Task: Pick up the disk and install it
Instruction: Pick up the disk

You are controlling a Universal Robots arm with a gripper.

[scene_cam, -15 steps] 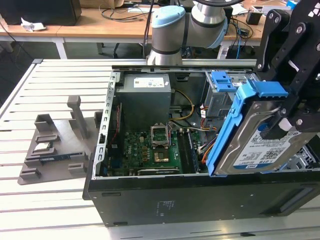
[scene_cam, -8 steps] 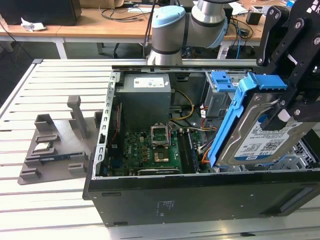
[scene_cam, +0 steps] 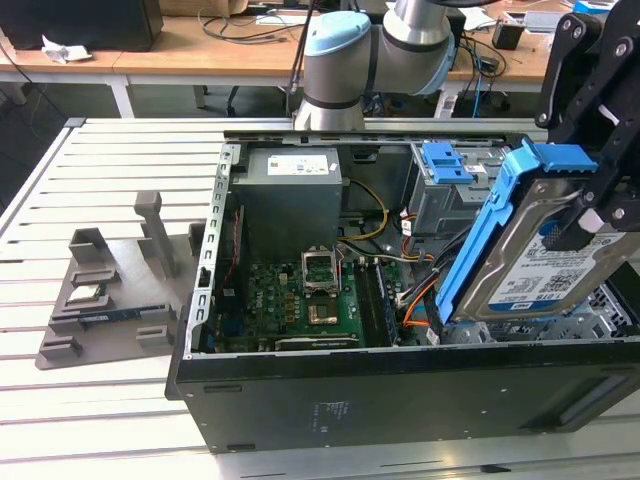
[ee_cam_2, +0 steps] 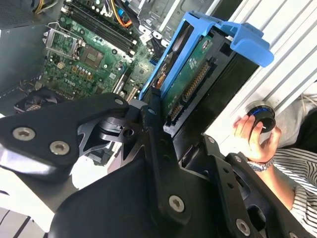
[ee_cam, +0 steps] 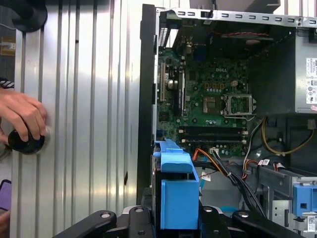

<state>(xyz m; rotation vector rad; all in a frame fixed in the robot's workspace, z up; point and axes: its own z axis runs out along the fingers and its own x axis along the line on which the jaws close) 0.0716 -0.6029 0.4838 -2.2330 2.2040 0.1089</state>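
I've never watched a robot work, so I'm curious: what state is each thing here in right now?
disk, held up and tilted, not lying flat in the case.
pincer, shut on the disk.
computer case, lying on its side, cover off, insides showing.
hand, resting on a black knob on the table.

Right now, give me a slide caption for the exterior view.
The pincer holds the blue-framed disk tilted at the open computer case.
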